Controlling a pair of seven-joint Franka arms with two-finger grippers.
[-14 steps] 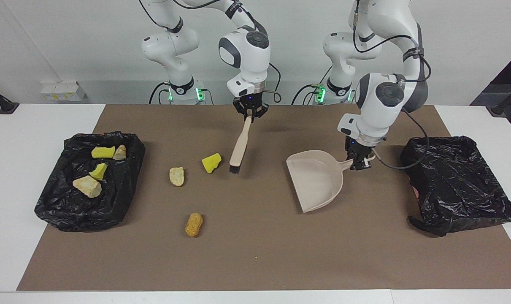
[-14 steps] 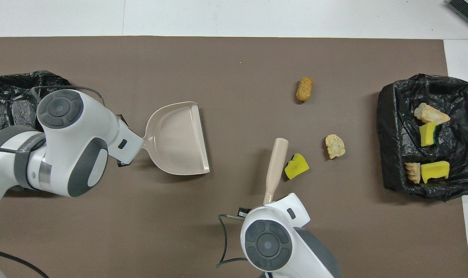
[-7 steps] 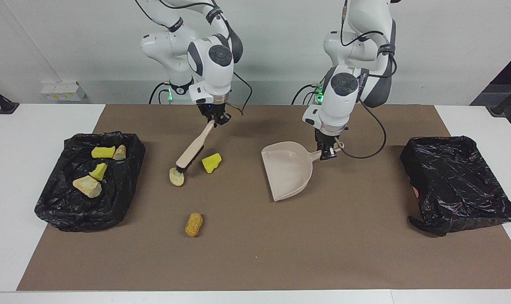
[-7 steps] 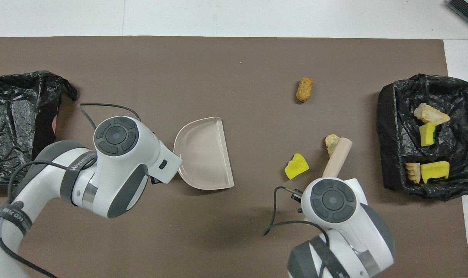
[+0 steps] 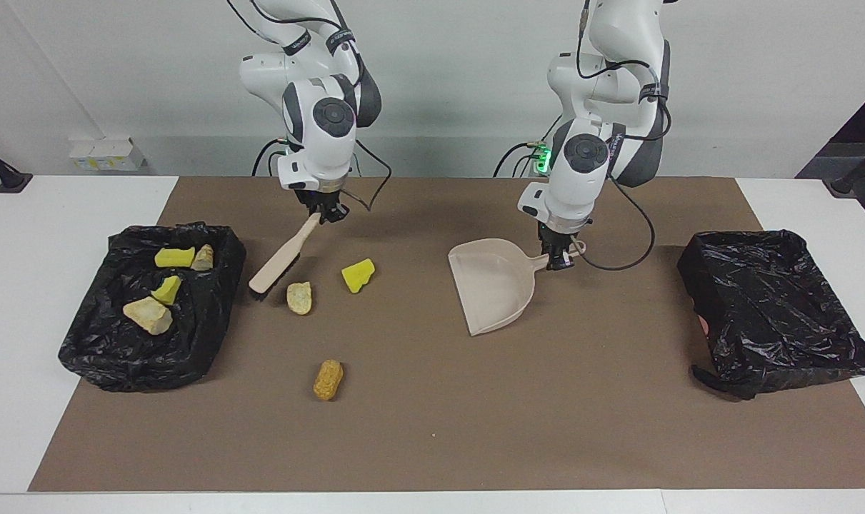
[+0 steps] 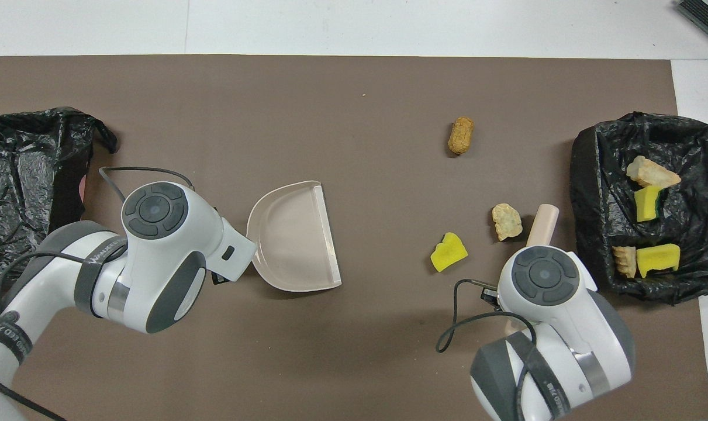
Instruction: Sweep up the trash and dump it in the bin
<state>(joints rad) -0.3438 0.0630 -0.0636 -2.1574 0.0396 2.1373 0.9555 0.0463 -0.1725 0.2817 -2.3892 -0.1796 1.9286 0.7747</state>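
we're seeing brush (image 5: 283,253) swung past beige lump (image 5: 299,298) toward bin (image 5: 221,314) | right gripper (image 5: 324,212) clamping brush | left gripper (image 5: 560,257) gripping dustpan (image 5: 496,285) handle | three scraps (image 6: 448,252) lying on mat (image 5: 432,428)

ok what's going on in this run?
Sweeping trash. The right gripper holds the brush, its head down beside the beige lump, between it and the bin holding four scraps. The left gripper holds the dustpan, empty. A yellow chunk and orange nugget lie loose.
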